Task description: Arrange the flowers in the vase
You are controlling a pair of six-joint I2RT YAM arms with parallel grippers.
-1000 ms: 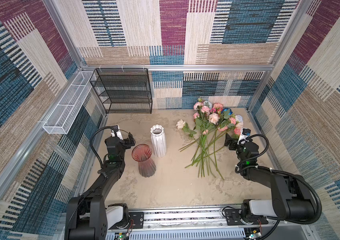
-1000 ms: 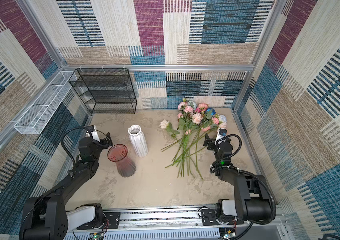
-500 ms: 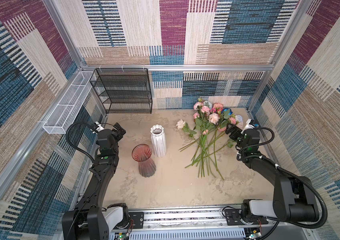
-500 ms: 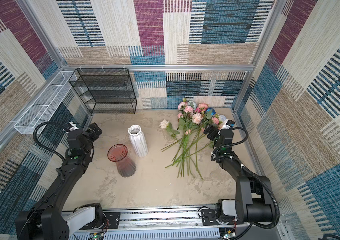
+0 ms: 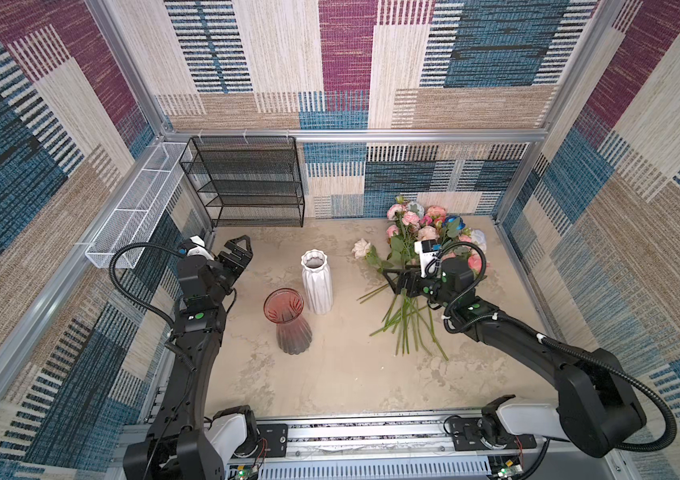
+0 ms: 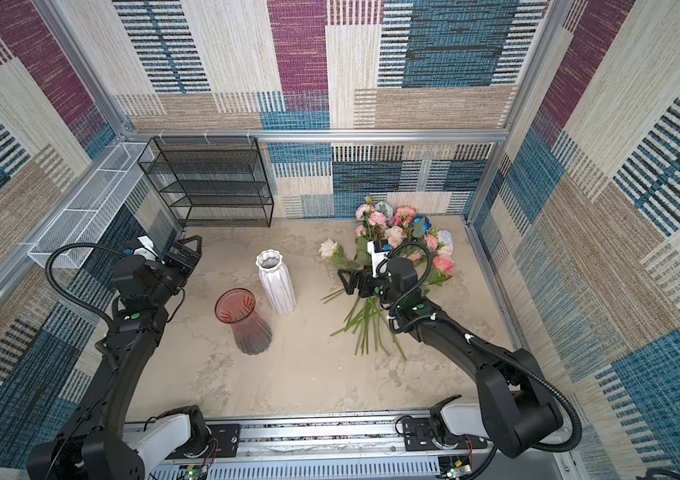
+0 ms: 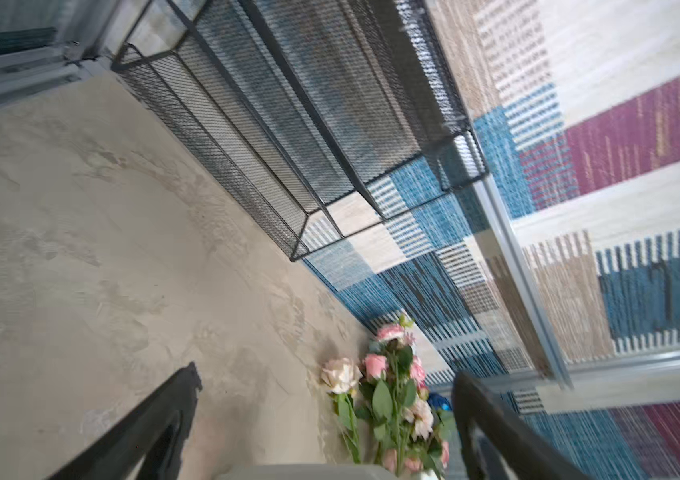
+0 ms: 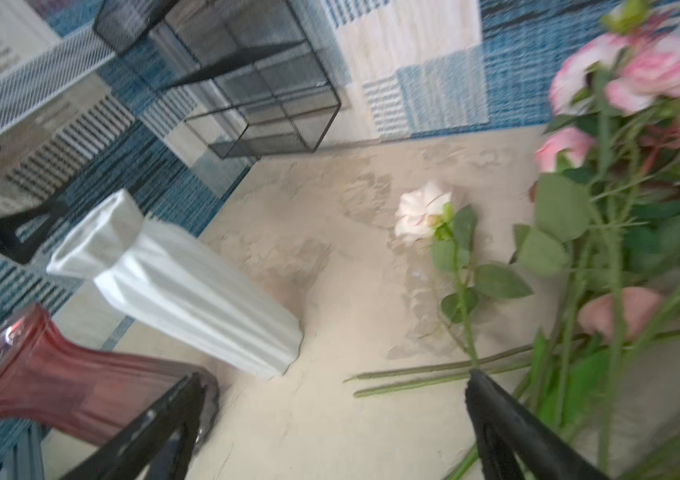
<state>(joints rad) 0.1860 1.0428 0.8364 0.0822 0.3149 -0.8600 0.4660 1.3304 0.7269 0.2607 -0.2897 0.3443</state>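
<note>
The flowers [image 5: 417, 224] [image 6: 388, 220] lie in a loose pile at the back right, pink, white and blue blooms to the rear and green stems fanning forward. One white rose [image 5: 361, 248] [image 8: 423, 212] lies at the pile's left edge. A ribbed white vase [image 5: 316, 282] [image 6: 276, 282] [image 8: 188, 282] stands mid-table, and a red glass vase [image 5: 288, 324] [image 6: 244, 324] [image 8: 60, 374] stands just in front of it. My right gripper [image 5: 392, 279] [image 6: 348, 280] [image 8: 335, 376] hangs open over the stems, holding nothing. My left gripper [image 5: 238, 245] [image 6: 188, 245] [image 7: 325, 378] is open and empty, left of the white vase.
A black mesh shelf [image 5: 246, 183] [image 7: 309, 124] stands against the back wall at the left. A white wire basket [image 5: 134, 208] hangs on the left wall. Patterned walls close in three sides, and the arms' mounting rail [image 5: 371, 432] runs along the front.
My right gripper has swung left from the table's right edge to above the flower stems. My left gripper has moved back, away from the red vase, and now points towards the back of the table.
</note>
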